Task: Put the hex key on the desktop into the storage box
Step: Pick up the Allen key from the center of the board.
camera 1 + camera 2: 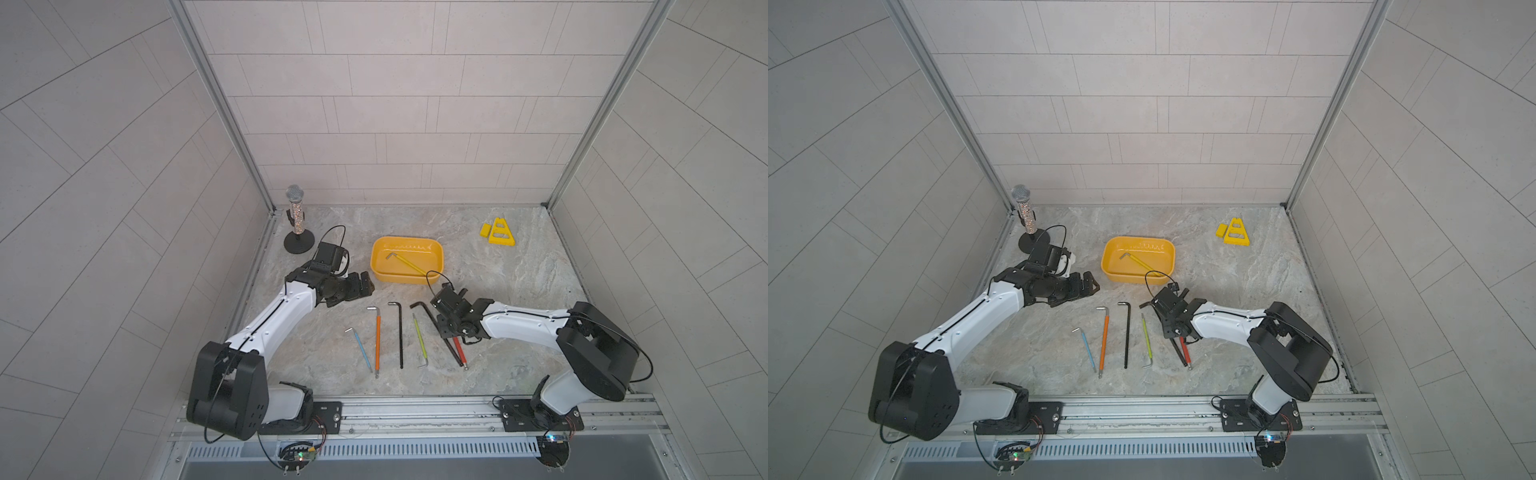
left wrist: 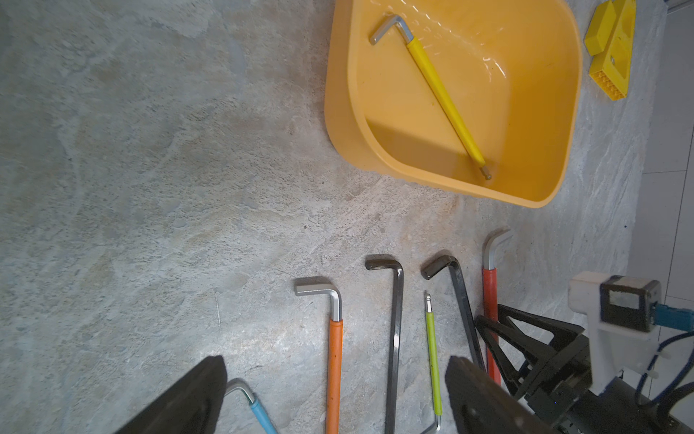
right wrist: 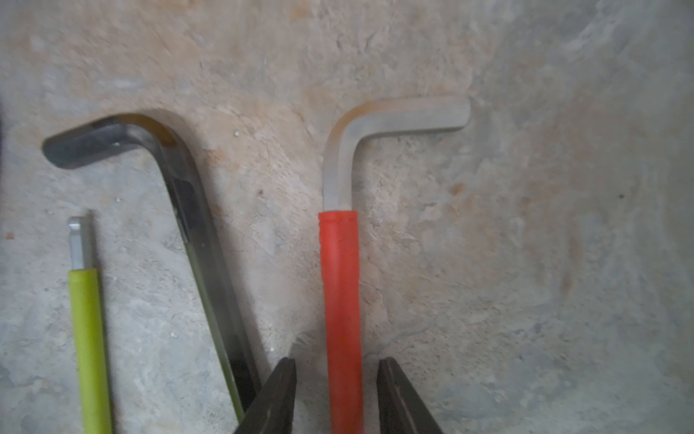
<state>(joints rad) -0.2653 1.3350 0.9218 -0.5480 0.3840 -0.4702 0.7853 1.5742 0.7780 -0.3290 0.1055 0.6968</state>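
Mounting rail (image 1: 415, 409) w/ both arm bases sits nearest cam in both top views. Beyond it, the grey-beige marbled stone-look surface (image 1: 519, 291) carries a row of hex keys. R jaws are down over the red-sleeved steel hex key (image 1: 460, 351) at the row's end. It lies on the surface, apart from the shallow yellow plastic storage box (image 1: 399, 280). One yellow-sleeved hex key (image 1: 409, 264) is already in the box. L jaws hover near the box.

Left wrist view: L jaws wide apart, empty. Plain dark steel hex key (image 2: 461, 289) lies just beside the red key (image 2: 489, 285), the shafts converging toward the R arm.

Right wrist view: R jaws apart, one tip either side of the red key (image 3: 341, 293), gaps showing both sides; not clamped. One tip sits btwn red key and dark key (image 3: 204, 244), close to the latter.

Risks, as judged:
1. Tip nudges or traps the dark key on closing, since there is little room btwn shafts. Both could lift, or the dark key gets dragged.
2. Round sleeve flat on a hard surface: tips riding high could squeeze it out sideways.
3. Off-centre hold lets the long key droop, and its end may catch the box rim.
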